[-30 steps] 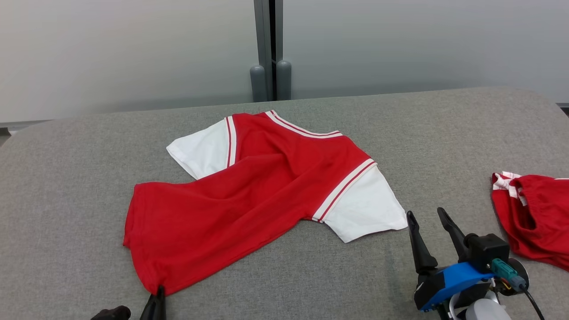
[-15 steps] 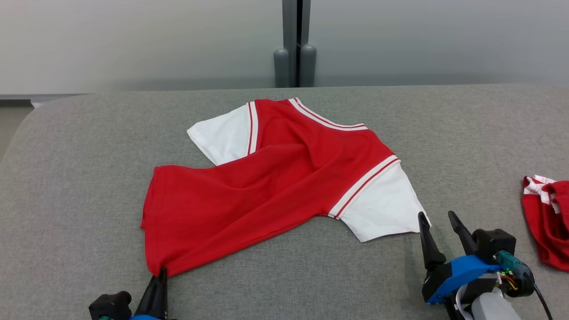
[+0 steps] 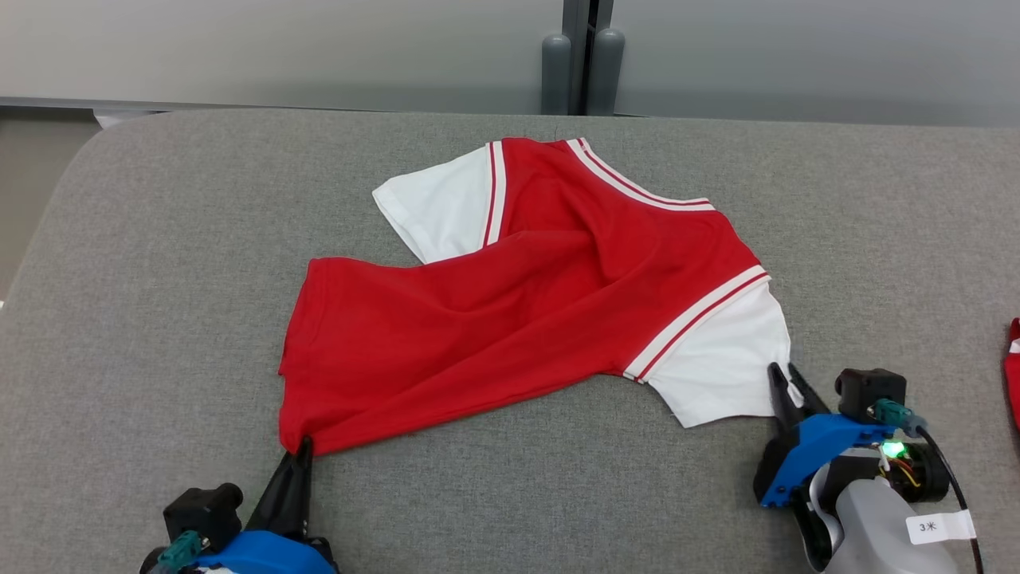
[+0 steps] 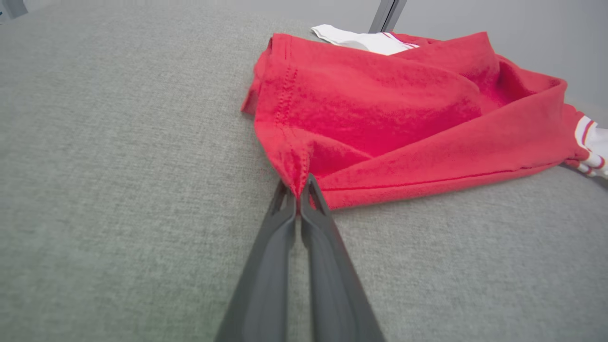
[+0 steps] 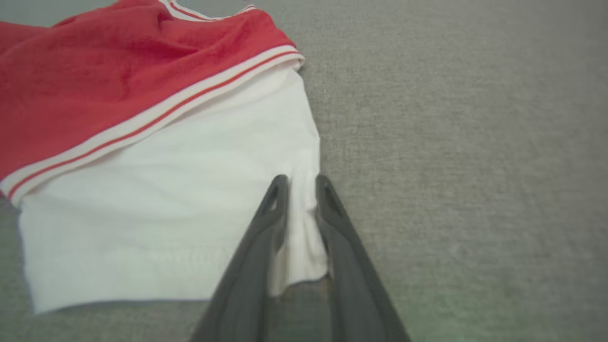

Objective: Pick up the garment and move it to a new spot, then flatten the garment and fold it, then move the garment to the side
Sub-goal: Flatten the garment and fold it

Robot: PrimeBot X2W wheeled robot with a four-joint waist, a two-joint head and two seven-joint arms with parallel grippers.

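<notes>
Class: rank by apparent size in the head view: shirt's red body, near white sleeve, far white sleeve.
red body
near white sleeve
far white sleeve, though camera nearness favours the near one.

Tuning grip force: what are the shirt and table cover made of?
Shirt: soft knit, likely cotton jersey. Matte, slightly fuzzy, limp creases, stitched hem.
Table cover: grey woven fabric, matte, with a visible heathered weave. Possibly padded, going by the rounded corners.
</notes>
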